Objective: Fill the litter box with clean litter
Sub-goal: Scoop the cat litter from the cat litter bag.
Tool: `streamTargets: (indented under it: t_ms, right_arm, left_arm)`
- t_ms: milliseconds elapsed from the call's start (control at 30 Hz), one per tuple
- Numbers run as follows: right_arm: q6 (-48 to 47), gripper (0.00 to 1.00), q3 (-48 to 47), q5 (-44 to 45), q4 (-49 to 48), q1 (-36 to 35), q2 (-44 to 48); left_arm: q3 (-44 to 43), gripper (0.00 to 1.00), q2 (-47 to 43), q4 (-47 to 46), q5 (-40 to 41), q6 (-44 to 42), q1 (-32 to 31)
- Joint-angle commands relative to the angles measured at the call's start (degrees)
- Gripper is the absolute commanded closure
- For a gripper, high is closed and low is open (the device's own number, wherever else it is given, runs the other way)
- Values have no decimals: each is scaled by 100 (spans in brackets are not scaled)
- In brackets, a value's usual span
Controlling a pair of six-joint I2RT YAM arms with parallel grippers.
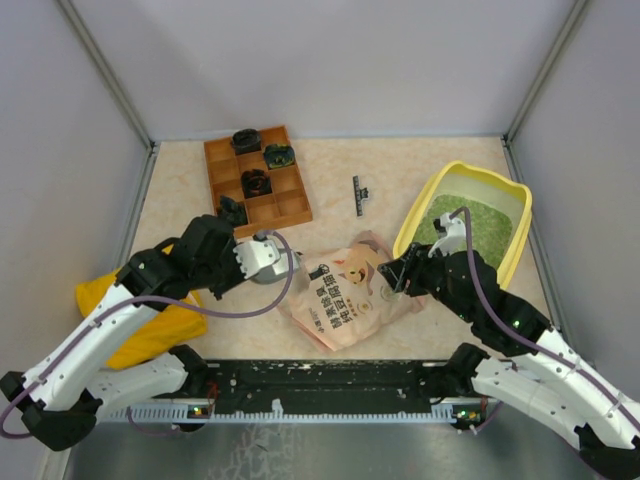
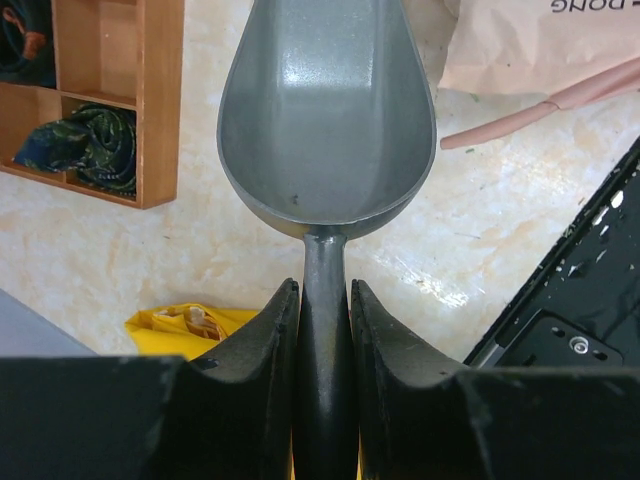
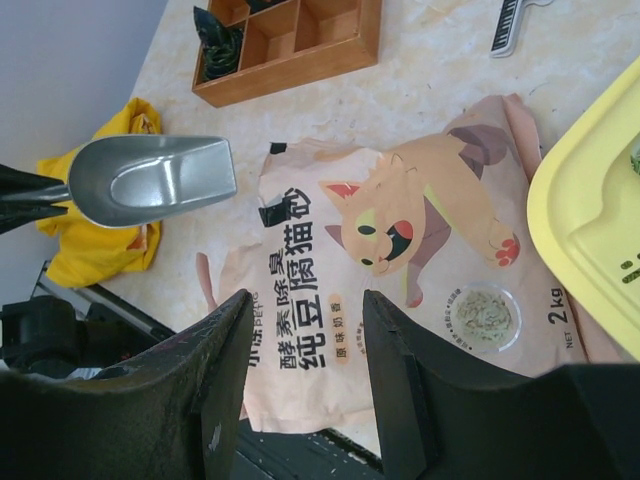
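Observation:
The yellow litter box [image 1: 512, 252] stands at the right of the table with green clean litter [image 1: 478, 222] in it; its rim also shows in the right wrist view [image 3: 590, 220]. My left gripper [image 2: 324, 290] is shut on the handle of an empty grey scoop [image 2: 325, 110], which also shows in the top view [image 1: 268, 262] just left of the pouch. The pink pouch with a cartoon cat [image 1: 350, 292] lies flat in the middle. My right gripper [image 3: 305, 300] is open and empty above the pouch [image 3: 400, 280], in the top view [image 1: 392, 274] at the pouch's right edge.
A brown wooden compartment tray [image 1: 256, 178] with dark items stands at the back left. A yellow cloth bag [image 1: 140, 320] lies under the left arm. A small black comb-like strip [image 1: 358, 194] lies between the tray and the litter box. A black rail [image 1: 330, 385] runs along the near edge.

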State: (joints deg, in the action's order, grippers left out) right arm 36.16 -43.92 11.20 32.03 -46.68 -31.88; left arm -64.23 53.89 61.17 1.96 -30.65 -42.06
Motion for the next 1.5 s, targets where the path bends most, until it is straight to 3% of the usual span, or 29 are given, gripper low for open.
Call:
streamTargets:
  t_ms: [0, 167, 900, 1467]
  right_arm:
    - [32, 52, -99, -52, -356, 31, 23]
    - [5, 52, -43, -52, -346, 27, 40]
    - [75, 52, 101, -75, -356, 33, 189]
    - [78, 52, 148, -56, -440, 31, 200]
  left_arm:
    - [4, 100, -24, 205, -182, -199, 23]
    - [113, 100, -41, 159, -415, -311, 23]
    - [777, 100, 728, -1572, -955, -630, 32]
    - [1009, 100, 894, -2014, -1756, -1163, 32]
